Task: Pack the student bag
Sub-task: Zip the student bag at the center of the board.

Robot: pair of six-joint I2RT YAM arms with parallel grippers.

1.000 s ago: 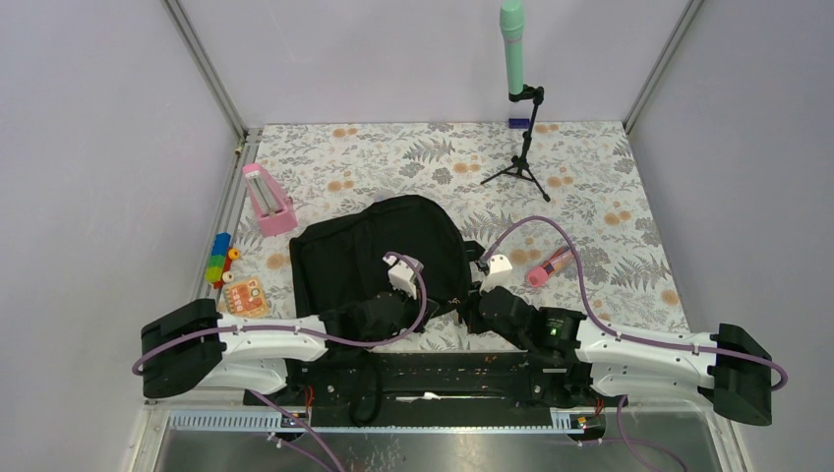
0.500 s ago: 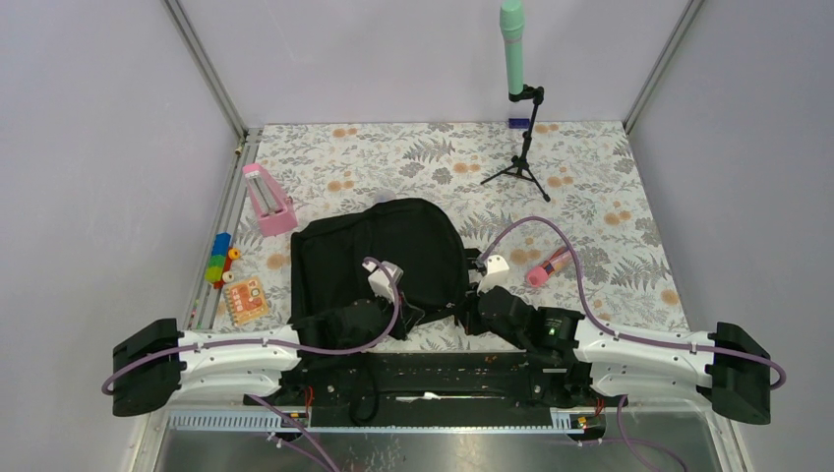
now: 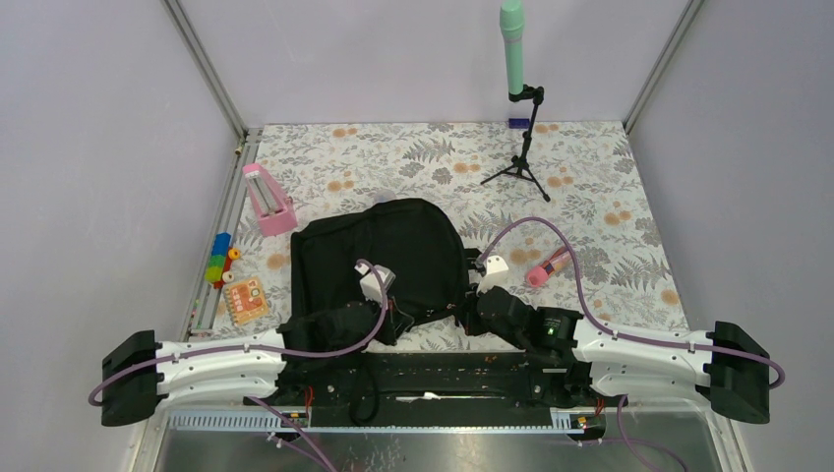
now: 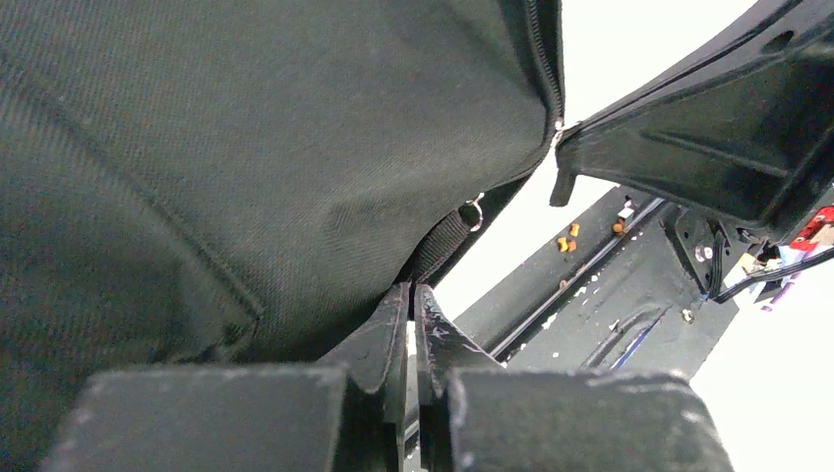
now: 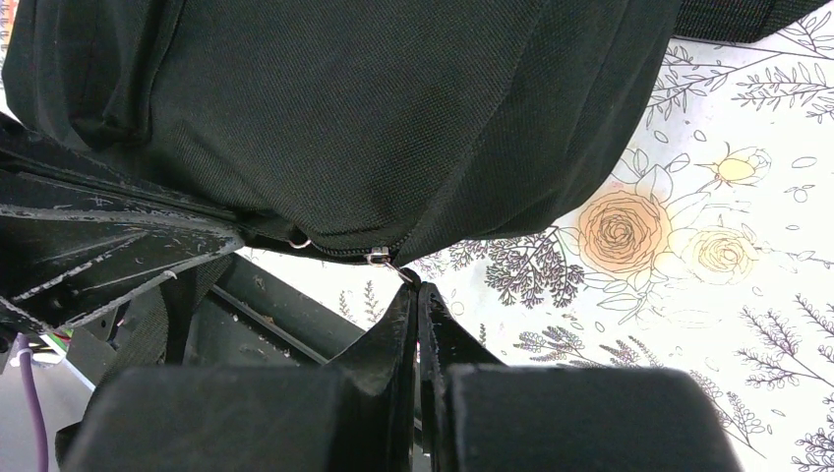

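Note:
The student bag (image 3: 382,254) is a black backpack lying flat in the middle of the floral cloth. My left gripper (image 3: 396,321) is at its near edge, shut, and in the left wrist view its tips (image 4: 413,288) pinch the bottom of a black webbing strap (image 4: 445,243) of the bag (image 4: 246,147). My right gripper (image 3: 462,311) is at the bag's near right corner. In the right wrist view it (image 5: 418,285) is shut on the zip pull (image 5: 386,262) of the bag (image 5: 374,108).
A pink metronome (image 3: 268,200), coloured blocks (image 3: 220,259) and an orange card (image 3: 245,298) lie to the left of the bag. A pink tube (image 3: 549,265) lies to its right. A tripod (image 3: 519,162) holding a green stick (image 3: 512,44) stands at the back.
My left arm has drawn back to the left and toward the near edge, its gripper still shut at the bag's edge. The right arm and the bag have hardly moved.

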